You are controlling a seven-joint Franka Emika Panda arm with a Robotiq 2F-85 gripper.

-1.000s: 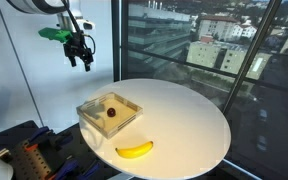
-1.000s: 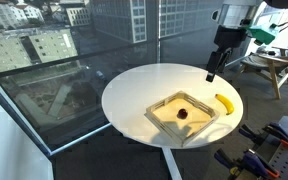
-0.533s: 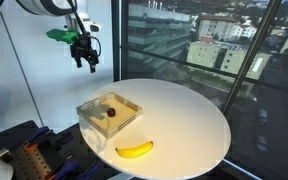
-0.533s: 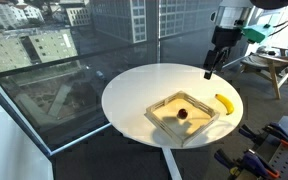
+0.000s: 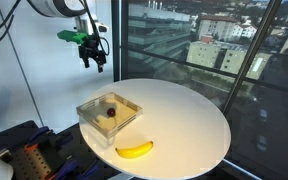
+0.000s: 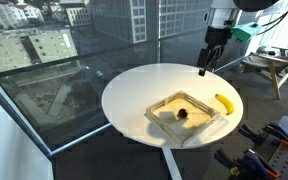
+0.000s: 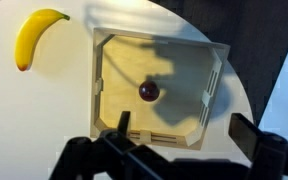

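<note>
Gripper: the gripper (image 5: 97,64) hangs high in the air, well apart from the round table (image 5: 189,120). Its jaws are spread wide with nothing between them.
Dark round fruit: the dark round fruit (image 7: 149,91) lies at the middle of the shallow tray (image 7: 97,70), below the wrist camera.
Banana: the banana (image 7: 34,35) lies on the bare tabletop, at about 10 o'clock from the tray in the wrist view, and does not touch it.
Progress: judging by this, nothing is grasped or touched. One fruit sits inside the tray and the other outside it, so all the handling is left to do.
</note>
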